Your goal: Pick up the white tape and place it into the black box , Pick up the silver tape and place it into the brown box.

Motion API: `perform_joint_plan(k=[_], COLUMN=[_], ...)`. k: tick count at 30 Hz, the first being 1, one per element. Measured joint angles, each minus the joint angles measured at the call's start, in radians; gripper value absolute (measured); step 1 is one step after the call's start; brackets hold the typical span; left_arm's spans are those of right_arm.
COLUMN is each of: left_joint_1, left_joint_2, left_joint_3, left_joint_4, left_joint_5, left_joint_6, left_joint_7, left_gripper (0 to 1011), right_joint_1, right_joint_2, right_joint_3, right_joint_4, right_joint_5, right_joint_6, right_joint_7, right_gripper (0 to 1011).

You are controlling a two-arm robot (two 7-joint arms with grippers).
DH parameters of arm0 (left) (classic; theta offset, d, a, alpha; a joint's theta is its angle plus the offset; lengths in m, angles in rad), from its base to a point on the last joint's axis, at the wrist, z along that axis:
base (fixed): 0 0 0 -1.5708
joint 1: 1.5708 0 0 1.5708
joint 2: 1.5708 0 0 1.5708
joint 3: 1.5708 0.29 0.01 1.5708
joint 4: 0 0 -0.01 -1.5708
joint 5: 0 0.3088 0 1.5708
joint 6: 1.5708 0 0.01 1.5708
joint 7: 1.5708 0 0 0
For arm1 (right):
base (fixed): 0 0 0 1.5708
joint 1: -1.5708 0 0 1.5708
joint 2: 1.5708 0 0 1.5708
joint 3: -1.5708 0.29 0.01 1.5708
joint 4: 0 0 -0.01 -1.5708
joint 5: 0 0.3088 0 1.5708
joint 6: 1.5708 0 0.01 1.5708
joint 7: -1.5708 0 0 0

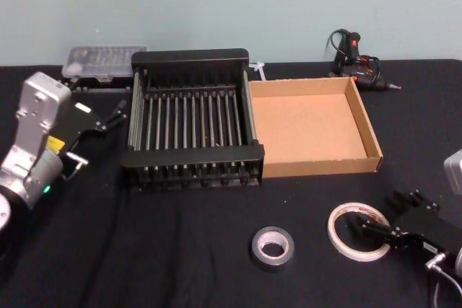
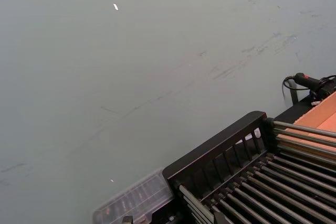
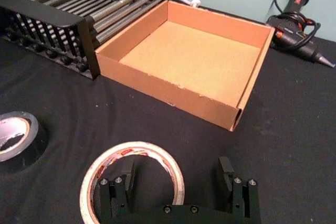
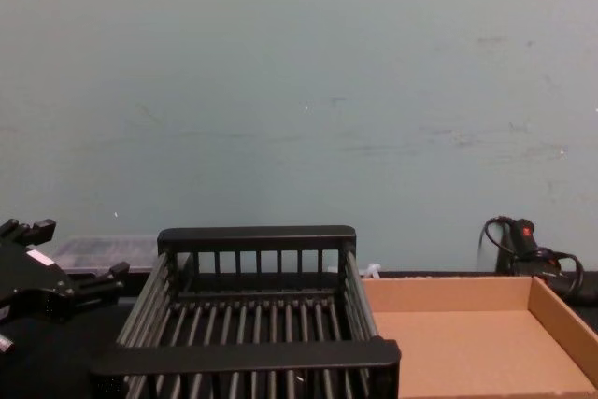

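Observation:
The white tape (image 1: 359, 231) lies flat on the black cloth at the front right, red print on its face. My right gripper (image 1: 382, 216) is open and low over it; in the right wrist view one finger (image 3: 123, 182) sits inside the white tape's (image 3: 131, 149) hole and the other stands outside its rim. The silver tape (image 1: 273, 247) lies to its left, also seen as the grey silver tape (image 3: 18, 140). The black box (image 1: 191, 57) and brown box (image 1: 366, 124) stand side by side behind, both empty. My left gripper (image 1: 101, 133) hangs open left of the black box.
A clear plastic case (image 1: 103, 61) lies beside the black box at the back left. A black corded tool (image 1: 357, 63) rests at the back right behind the brown box. Black cloth covers the table, and a pale wall stands behind.

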Motion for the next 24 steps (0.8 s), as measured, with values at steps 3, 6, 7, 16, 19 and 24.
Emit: perform_joint_plan(k=[3, 6, 7, 16, 19, 24], left_joint_1=[0.0, 0.0, 0.0, 0.0, 0.0, 0.0], left_joint_2=[0.0, 0.0, 0.0, 0.0, 0.0, 0.0], left_joint_3=[0.0, 0.0, 0.0, 0.0, 0.0, 0.0], left_joint_4=[0.0, 0.0, 0.0, 0.0, 0.0, 0.0], left_joint_5=[0.0, 0.0, 0.0, 0.0, 0.0, 0.0], left_joint_6=[0.0, 0.0, 0.0, 0.0, 0.0, 0.0], left_joint_7=[0.0, 0.0, 0.0, 0.0, 0.0, 0.0], left_gripper=[1001, 1001, 1001, 1001, 1002, 1001], right_joint_1=[0.001, 0.001, 0.001, 0.008, 0.009, 0.01], right_joint_2=[-0.007, -0.011, -0.013, -0.033, -0.04, -0.049], right_joint_3=[0.002, 0.004, 0.005, 0.011, 0.016, 0.024], right_joint_4=[0.006, 0.011, 0.012, 0.035, 0.041, 0.05], right_joint_5=[-0.007, -0.011, -0.013, -0.036, -0.042, -0.047], right_joint_6=[0.005, 0.008, 0.009, 0.019, 0.021, 0.016], right_joint_7=[0.004, 0.007, 0.008, 0.021, 0.025, 0.042], right_gripper=[1002, 1002, 1002, 1002, 1002, 1002])
